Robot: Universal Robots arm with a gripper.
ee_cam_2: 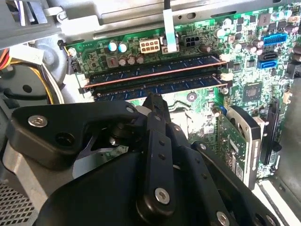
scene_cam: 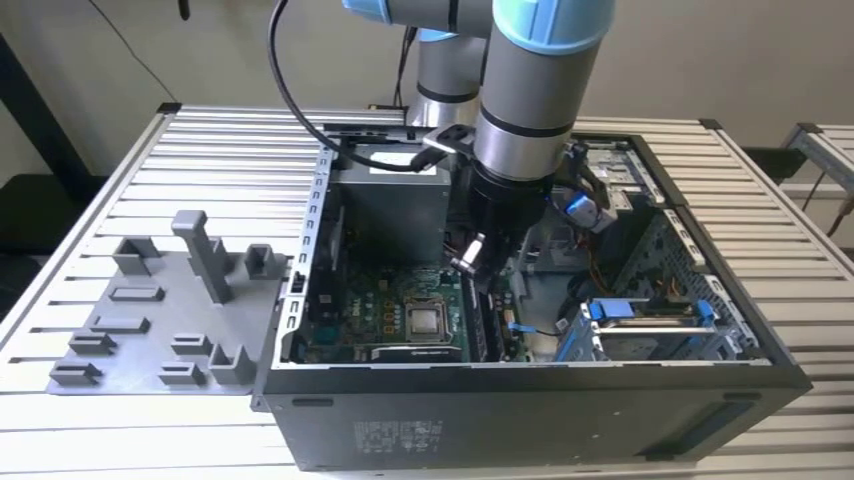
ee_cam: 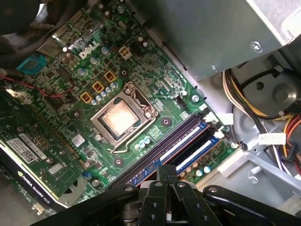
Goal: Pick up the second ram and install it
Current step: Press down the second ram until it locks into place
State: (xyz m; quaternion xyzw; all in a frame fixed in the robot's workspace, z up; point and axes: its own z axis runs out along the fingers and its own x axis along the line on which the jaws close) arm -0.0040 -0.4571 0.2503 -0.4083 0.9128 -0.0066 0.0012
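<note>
**Gripper over the memory slots; two blue strips seated**

Nearest in both wrist views: the black gripper (ee_cam_2: pixel 154 101) body, its fingers pressed together into one narrow tip; nothing pinched between them; the tip hangs just above the memory slots, close to the nearer strip; contact cannot be told.

The second ram (ee_cam_2: pixel 157 84) sits on edge in its slot on the green motherboard (ee_cam_2: pixel 244 80), beside the first ram (ee_cam_2: pixel 155 69); which of the two strips is the second I take from the gripper's nearness, not from any mark; the two lie parallel, close together, long axes running along the slots, ends at white latches; in the first wrist view the same pair (ee_cam: pixel 186 141) runs alongside the square silver processor (ee_cam: pixel 123 117), between it and the metal wall of the case.

Exterior view: arm (scene_cam: pixel 534 90) comes down nearly vertical into the open black computer case (scene_cam: pixel 534 400), wrist pointing down, gripper (scene_cam: pixel 470 262) low over the board near the middle of the case; a black cable loops off the upper arm; processor (scene_cam: pixel 427 320) toward the case's near edge.

Further out: grey plastic tray (scene_cam: pixel 147 320) with upright posts lies on the slatted table (scene_cam: pixel 107 200), touching the case's side at the exterior view's left; table's far edge behind the arm's base.
</note>
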